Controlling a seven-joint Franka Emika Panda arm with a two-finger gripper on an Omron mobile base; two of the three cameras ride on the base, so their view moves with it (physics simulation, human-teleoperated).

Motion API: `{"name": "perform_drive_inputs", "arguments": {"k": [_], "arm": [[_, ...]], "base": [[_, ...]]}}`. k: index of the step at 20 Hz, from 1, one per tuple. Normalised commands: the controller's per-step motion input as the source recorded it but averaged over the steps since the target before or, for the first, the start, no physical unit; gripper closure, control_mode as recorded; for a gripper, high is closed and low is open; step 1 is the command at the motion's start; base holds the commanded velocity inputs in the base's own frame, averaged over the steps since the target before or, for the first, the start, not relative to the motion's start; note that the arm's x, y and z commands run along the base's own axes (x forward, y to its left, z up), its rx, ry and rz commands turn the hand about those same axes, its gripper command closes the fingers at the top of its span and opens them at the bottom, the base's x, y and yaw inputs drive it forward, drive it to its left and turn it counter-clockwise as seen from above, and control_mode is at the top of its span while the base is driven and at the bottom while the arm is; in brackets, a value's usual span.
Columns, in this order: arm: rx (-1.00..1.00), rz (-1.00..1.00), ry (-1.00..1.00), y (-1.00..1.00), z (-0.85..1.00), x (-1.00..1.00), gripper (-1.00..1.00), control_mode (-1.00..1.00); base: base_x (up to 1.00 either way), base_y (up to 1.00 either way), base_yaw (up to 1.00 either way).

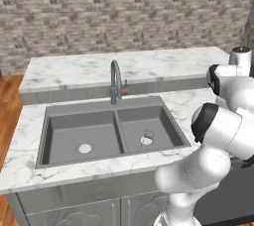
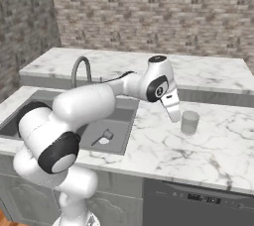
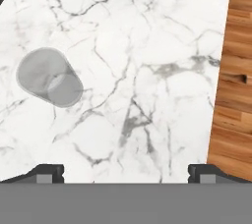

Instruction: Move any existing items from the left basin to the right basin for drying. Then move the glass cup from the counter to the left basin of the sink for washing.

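Right base view | glass cup (image 2: 189, 122) upright on counter (image 2: 163, 145), mouth up | hand (image 3: 125, 171) wide open, empty

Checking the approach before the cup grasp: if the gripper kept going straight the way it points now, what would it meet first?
Most likely bare marble counter: the open gripper points down at it, with the glass cup off to one side of that line.

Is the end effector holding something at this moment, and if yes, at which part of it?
Nothing is held. The end effector is open above bare counter, and the glass cup stands apart from it, untouched.
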Motion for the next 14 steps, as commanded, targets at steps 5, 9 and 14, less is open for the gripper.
{"name": "perform_drive_inputs", "arguments": {"k": [5,9,14], "arm": [[0.0,0.0,0.0,-0.3,0.0,0.14,-1.0,-1.0],[0.0,0.0,0.0,-0.12,0.0,0.2,-1.0,-1.0],[0.0,0.0,0.0,-0.09,0.0,0.22,-1.0,-1.0]], "base": [[0.0,0.0,0.0],[0.0,0.0,0.0],[0.0,0.0,0.0]]}}
